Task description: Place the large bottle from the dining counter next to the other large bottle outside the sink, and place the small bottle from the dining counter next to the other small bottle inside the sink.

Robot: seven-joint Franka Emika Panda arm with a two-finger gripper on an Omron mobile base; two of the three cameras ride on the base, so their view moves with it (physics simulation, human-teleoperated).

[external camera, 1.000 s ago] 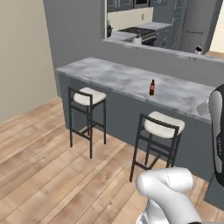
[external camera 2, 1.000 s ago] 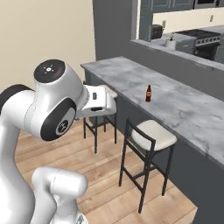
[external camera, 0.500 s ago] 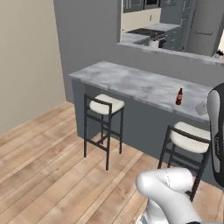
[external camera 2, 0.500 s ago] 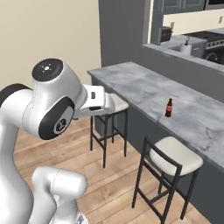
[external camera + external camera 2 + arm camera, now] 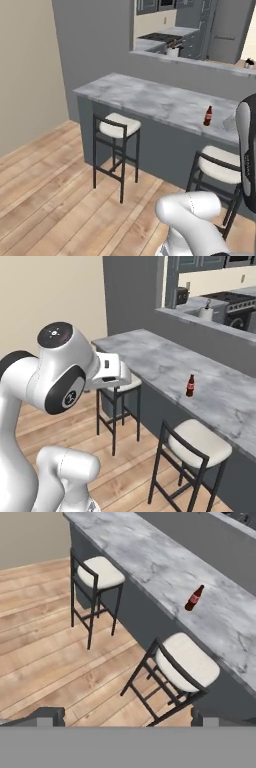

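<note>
The small bottle (image 5: 208,116) (image 5: 190,386) (image 5: 194,598), dark brown with a red label, stands upright on the white marble dining counter (image 5: 145,97) (image 5: 160,363) (image 5: 150,562), near its front edge. My gripper (image 5: 127,717) hangs well short of the counter, above the floor and the stools. It is open, its two fingertips far apart with nothing between them. Both large bottles, the other small bottle and the sink are out of view.
Two black-framed stools with white seats (image 5: 119,127) (image 5: 217,165) (image 5: 192,441) (image 5: 102,572) stand in front of the counter on the wooden floor. A grey wall with a pass-through (image 5: 165,30) rises behind the counter. A beige wall (image 5: 30,65) closes the left side.
The whole picture has shifted: the base has moved, so the counter, the stools and the small bottle now sit further right and larger. The gripper stays open.
</note>
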